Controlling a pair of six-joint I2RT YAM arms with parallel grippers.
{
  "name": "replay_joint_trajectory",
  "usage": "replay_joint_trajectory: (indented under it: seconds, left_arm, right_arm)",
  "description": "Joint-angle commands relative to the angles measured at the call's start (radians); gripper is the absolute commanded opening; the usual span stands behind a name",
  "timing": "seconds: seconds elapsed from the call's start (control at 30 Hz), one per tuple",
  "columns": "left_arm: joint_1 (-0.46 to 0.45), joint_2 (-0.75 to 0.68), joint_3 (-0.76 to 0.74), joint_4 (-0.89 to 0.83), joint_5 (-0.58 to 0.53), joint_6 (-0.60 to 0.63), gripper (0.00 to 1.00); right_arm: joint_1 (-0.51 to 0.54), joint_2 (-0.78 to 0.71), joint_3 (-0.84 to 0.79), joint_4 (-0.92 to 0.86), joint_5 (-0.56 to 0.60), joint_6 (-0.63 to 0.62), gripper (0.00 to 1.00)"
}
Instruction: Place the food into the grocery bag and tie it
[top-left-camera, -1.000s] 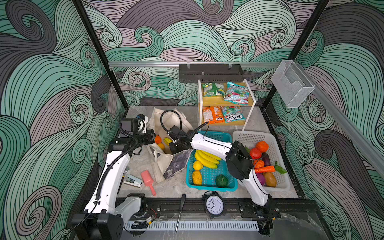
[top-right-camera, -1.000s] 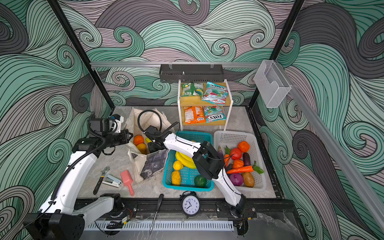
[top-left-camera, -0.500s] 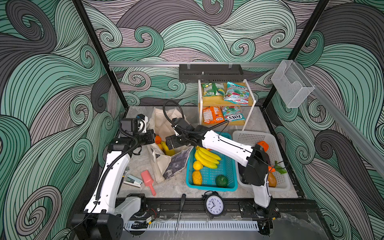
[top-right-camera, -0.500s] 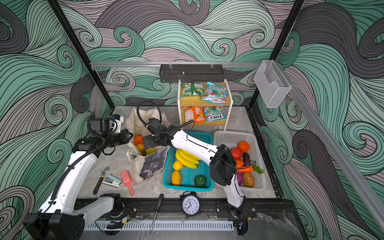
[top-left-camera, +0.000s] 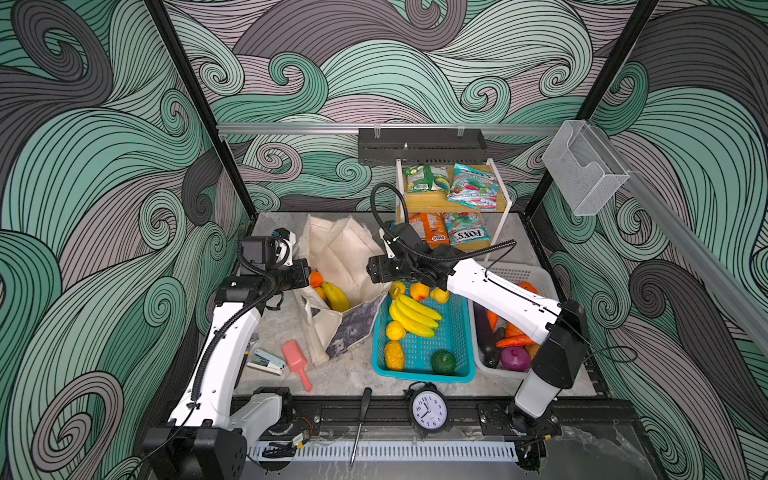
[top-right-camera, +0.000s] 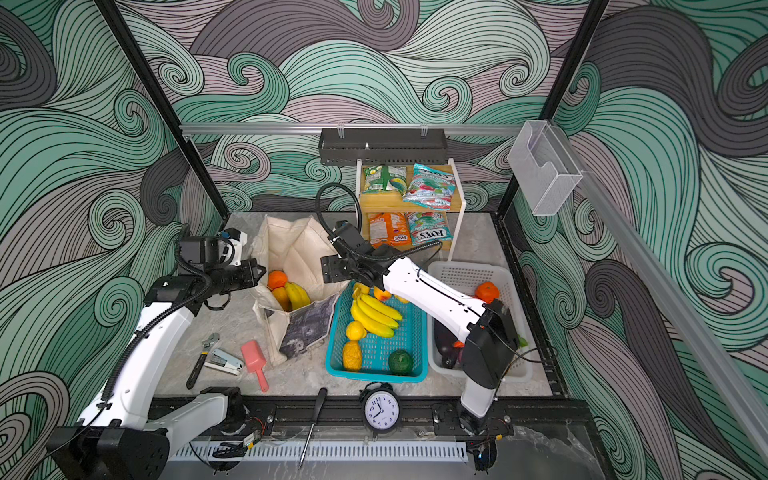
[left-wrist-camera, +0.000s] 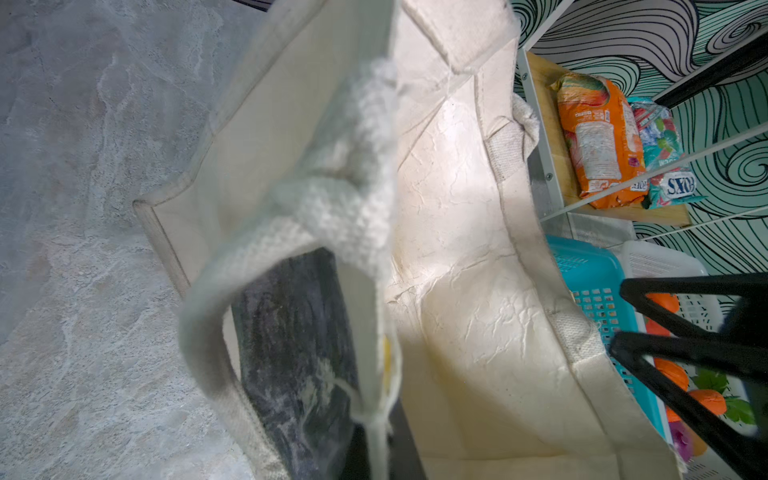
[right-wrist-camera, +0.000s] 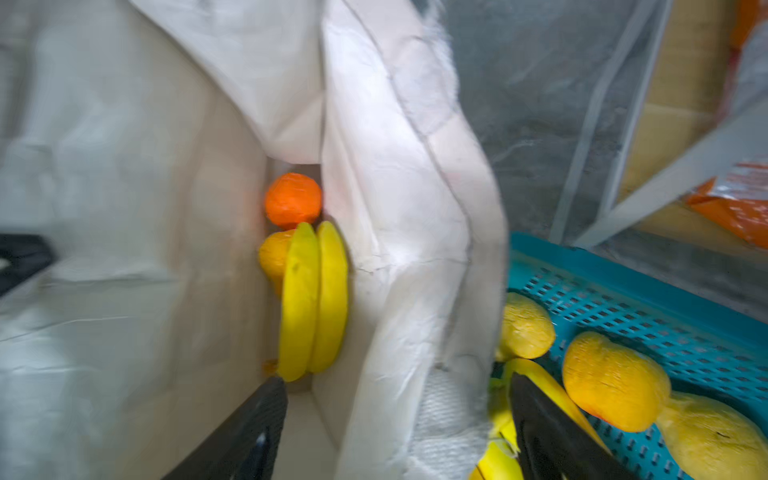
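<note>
Currently one grocery bag stands open. The left gripper pinches its rim; the right gripper gapes wide, empty, astride the opposite rim. Inside, one banana bunch points lengthwise away from it, one orange beyond.

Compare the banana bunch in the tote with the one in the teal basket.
The tote's bananas lie lengthwise in the bottom of the tote; the basket's bananas lie flat on the teal basket floor. Two fingers show on the tote's bananas, more on the basket's bananas. The tote's bananas sit beside an orange; the basket's bananas among yellow fruit. Both are plain yellow.
</note>
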Motion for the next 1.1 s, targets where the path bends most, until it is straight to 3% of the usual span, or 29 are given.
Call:
replay_joint_trajectory:
  seconds: [0.0,0.17,0.37,0.67,0.8,0.93,1.07]
  left_arm:
    - [-0.006,-0.025,0.001,0.005,0.001,0.006,0.0]
    - [-0.007,-0.024,0.0,0.005,-0.005,0.007,0.0]
    - [-0.007,-0.021,0.001,0.004,-0.009,0.007,0.0]
    - [-0.006,-0.023,0.001,0.004,-0.011,0.007,0.0]
    - [-0.001,-0.024,0.008,0.008,-0.037,0.006,0.0]
    - [0.001,-0.024,0.044,-0.005,-0.142,-0.057,0.0]
    - [0.001,-0.002,0.153,-0.067,-0.188,-0.092,0.0]
  right_arm:
    - [-0.012,0.005,-0.026,0.028,0.04,-0.001,0.81]
    - [-0.031,0.054,-0.038,0.07,-0.027,0.026,0.74]
    - [-0.031,0.093,-0.064,0.174,-0.157,0.1,0.58]
    - [-0.027,0.023,-0.091,0.225,-0.145,0.092,0.01]
    - [-0.012,-0.032,-0.08,0.217,-0.115,0.062,0.0]
    - [0.018,-0.092,-0.057,0.191,-0.069,0.026,0.0]
    - [0.079,-0.152,-0.027,0.146,0.057,-0.034,0.0]
